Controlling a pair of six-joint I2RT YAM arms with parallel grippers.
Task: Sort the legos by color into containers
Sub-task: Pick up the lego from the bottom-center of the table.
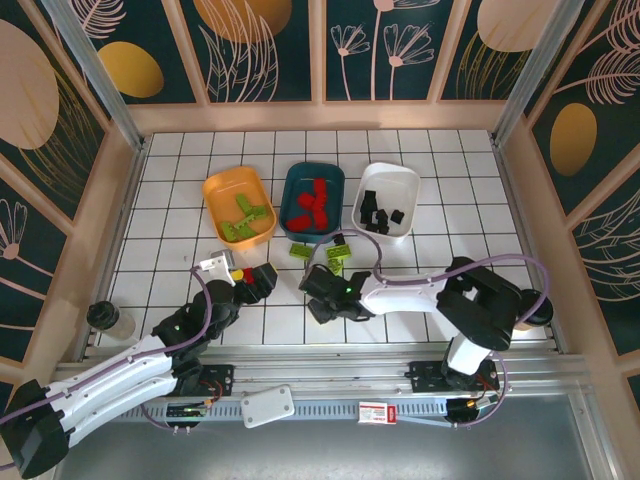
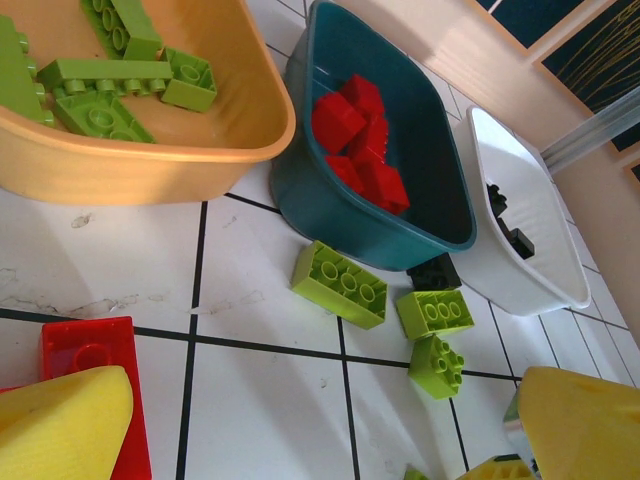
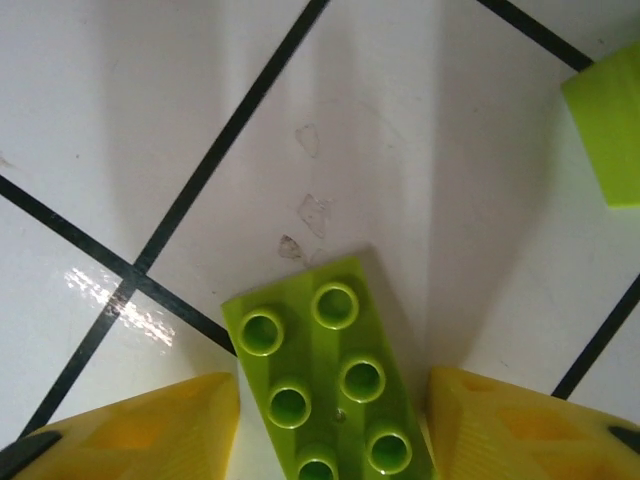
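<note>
On the white tiled table [image 1: 180, 200], near the teal tray [image 1: 312, 203], a light, stiff, slick green brick [image 3: 320, 340] lies between the right claw's [image 3: 335, 395] spread fingers, best pinched across its 2 long sides, while the left claw [image 2: 320, 420] gapes beside a red brick [image 2: 85, 350].

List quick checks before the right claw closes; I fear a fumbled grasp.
1. Lime brick sits inside the right claw gap: ok.
2. Right claw open: ok.
3. Brick flat, studs up: ok.
4. Claw low enough to grip: cannot tell.
5. Orange-yellow tray holds only lime bricks: ok.
6. Left claw apart from right claw: ok.
</note>
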